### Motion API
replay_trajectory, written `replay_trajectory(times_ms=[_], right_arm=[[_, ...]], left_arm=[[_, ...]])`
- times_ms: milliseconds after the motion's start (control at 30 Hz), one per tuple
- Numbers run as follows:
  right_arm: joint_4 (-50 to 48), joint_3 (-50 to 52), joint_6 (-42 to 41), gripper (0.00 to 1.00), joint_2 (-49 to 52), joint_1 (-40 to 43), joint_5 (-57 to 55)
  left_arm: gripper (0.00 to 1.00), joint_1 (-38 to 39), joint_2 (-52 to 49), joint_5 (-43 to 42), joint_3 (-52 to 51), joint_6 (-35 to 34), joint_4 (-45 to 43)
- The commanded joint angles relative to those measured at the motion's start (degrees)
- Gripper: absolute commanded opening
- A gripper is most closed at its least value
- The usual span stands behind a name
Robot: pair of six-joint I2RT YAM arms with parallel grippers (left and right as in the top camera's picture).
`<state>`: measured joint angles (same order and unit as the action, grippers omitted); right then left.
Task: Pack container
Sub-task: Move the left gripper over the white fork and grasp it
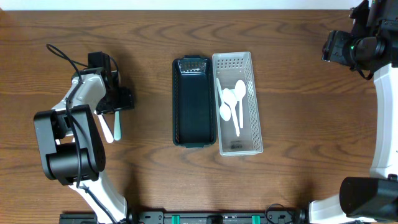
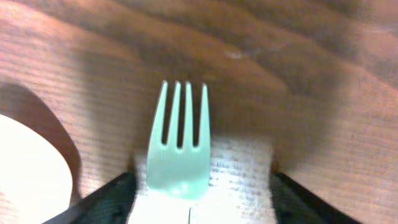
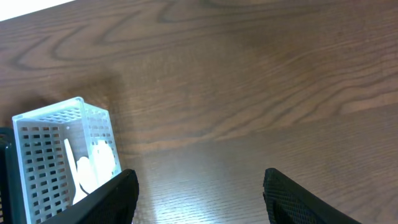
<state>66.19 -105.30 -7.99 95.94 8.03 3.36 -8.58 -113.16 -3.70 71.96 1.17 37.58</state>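
A mint-green fork [image 2: 179, 149] lies on the wooden table with its tines pointing away from the wrist camera. My left gripper [image 2: 202, 205] is low over it, with one open finger on each side of the fork. From above, the left gripper [image 1: 117, 99] covers the tines and only the fork's handle [image 1: 117, 128] shows. A black oblong container [image 1: 194, 102] stands empty at mid-table. My right gripper [image 3: 196, 199] is open and empty above bare table at the far right [image 1: 333, 46].
A white perforated basket [image 1: 249, 127] holding white spoons [image 1: 231, 99] stands against the container's right side; it also shows in the right wrist view [image 3: 59, 155]. A white spoon [image 1: 107, 130] lies just left of the fork [image 2: 25, 177].
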Motion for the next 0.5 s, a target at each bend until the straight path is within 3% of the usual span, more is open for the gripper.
replay_trajectory(times_ms=[0,133,467], right_arm=[[0.09,0.15,1.01,0.67,0.11,0.33,-0.57],[0.11,0.15,1.01,0.66,0.11,0.33,-0.57],[0.61,0.13,1.01,0.66,0.09,0.31,-0.57]], left_arm=[[0.64,-0.15,-1.84,0.33,-0.61,0.35,1.6],[0.56,-0.15,-1.84,0.35,-0.61,0.33,1.84],[0.56,-0.15,-1.84,5.95,-0.59,0.37,0.48]])
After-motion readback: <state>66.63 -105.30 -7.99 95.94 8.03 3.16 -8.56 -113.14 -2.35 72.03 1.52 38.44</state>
